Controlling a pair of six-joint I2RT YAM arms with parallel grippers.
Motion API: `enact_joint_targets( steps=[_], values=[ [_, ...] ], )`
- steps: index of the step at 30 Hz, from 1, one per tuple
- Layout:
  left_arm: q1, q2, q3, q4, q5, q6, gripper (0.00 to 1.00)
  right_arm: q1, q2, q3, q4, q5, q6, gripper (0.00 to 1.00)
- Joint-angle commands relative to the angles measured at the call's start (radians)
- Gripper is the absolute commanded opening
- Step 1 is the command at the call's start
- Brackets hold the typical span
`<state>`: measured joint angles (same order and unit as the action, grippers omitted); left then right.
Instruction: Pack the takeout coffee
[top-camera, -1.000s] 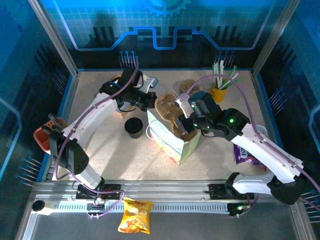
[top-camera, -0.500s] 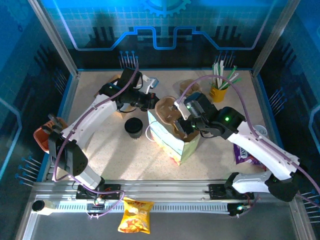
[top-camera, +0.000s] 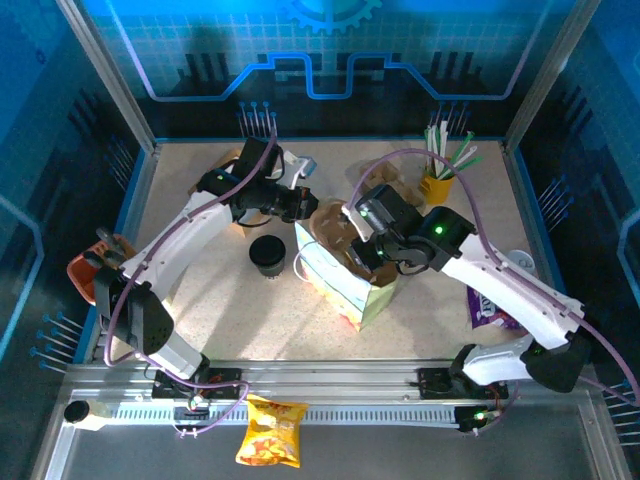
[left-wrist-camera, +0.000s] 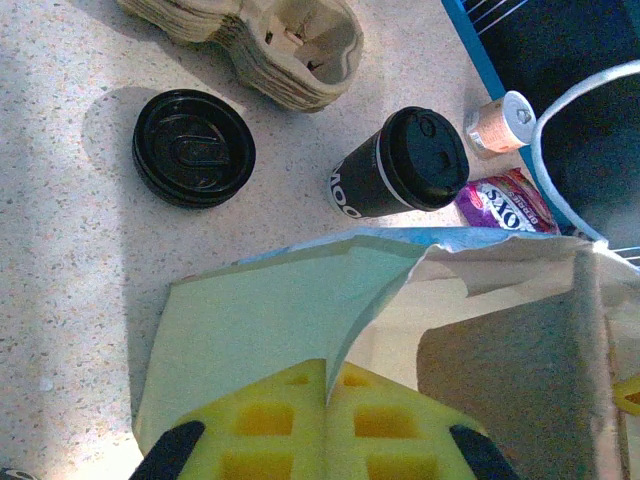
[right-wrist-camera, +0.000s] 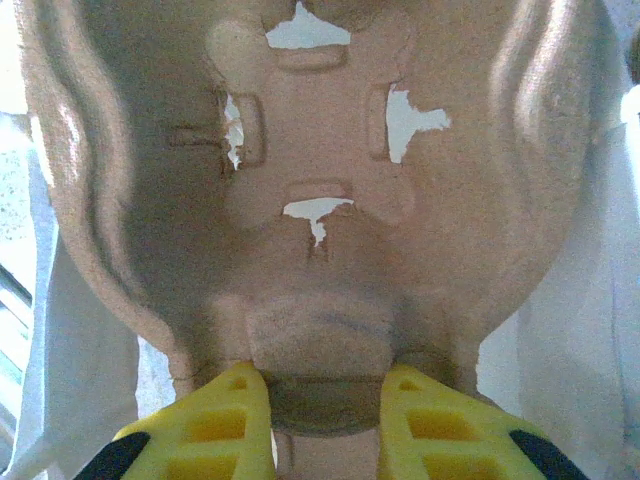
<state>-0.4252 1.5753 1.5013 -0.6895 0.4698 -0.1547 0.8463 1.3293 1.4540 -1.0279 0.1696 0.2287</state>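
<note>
Coffee (top-camera: 268, 254): was set lidded toward the middle of the table (top-camera: 200, 320), just left of the bag (top-camera: 352, 292).
Right gripper (right-wrist-camera: 320, 378): was clamped on a carrier (right-wrist-camera: 320, 200) held over the bag's mouth.
Left gripper (left-wrist-camera: 327, 400): was pressed together on the bag's far rim.

Blue light tints the gridded back wall (top-camera: 150, 40), while the speckled beige table (top-camera: 220, 300) is bright under white light from above, with soft grey shadows on it. In the left wrist view, a clear shadow lies to the left of the round black plastic lid (left-wrist-camera: 193, 148), and the near fold of the pale paper bag (left-wrist-camera: 260, 320) looks slightly soft. In the right wrist view, the brown moulded pulp cup carrier (right-wrist-camera: 320, 200) is very close and blurred. Its 4 holes are burnt out to white above the right gripper (right-wrist-camera: 322, 388).
</note>
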Motion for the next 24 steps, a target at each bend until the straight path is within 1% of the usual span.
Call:
enact_joint_targets(
  steps=[1,15,20,24],
  values=[
    [0.009,-0.029,-0.018,0.019,0.030,0.020,0.01,0.023,0.014,0.032,-0.066,0.006,0.023,0.24],
    [0.009,-0.031,-0.023,0.026,0.028,0.017,0.04,0.040,0.083,0.075,-0.138,0.009,0.032,0.23],
    [0.009,-0.030,-0.023,0.028,0.030,0.015,0.08,0.042,0.105,0.087,-0.152,0.011,0.040,0.23],
    [0.009,-0.036,-0.023,0.033,0.034,0.012,0.14,0.046,0.126,0.098,-0.170,0.017,0.045,0.23]
  ],
)
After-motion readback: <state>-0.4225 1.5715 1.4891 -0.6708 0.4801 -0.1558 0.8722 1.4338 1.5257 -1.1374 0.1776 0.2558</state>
